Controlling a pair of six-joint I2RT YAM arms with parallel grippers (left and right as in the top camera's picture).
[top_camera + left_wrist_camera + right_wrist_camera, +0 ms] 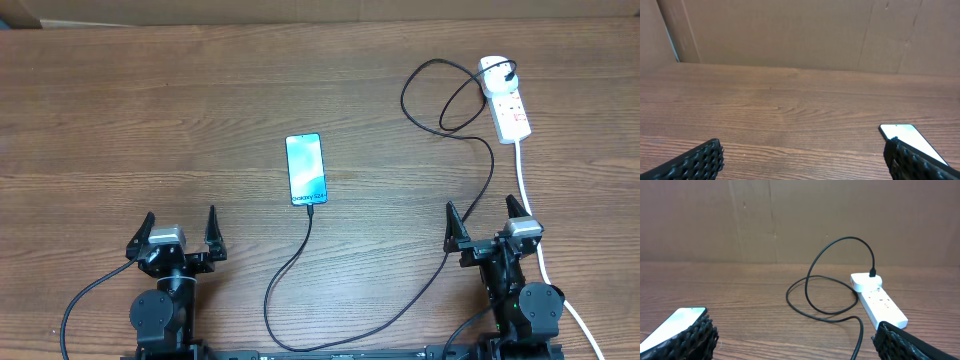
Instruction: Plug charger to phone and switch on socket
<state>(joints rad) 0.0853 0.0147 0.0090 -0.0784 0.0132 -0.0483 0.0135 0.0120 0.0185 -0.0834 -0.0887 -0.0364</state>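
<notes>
Here, phone [306,169] ahead, between left claw [181,215] and right claw [480,203], both spread

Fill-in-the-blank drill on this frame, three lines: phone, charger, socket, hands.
The phone lies screen ____. The left hand and right hand are both ____. The charger's plug sits in the socket, which lies on the ____ hand's side.
Missing: up; open; right.

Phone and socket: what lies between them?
Only the charger, its cable looped near the socket; toward the phone the table is bare, as overhead shows.
</notes>
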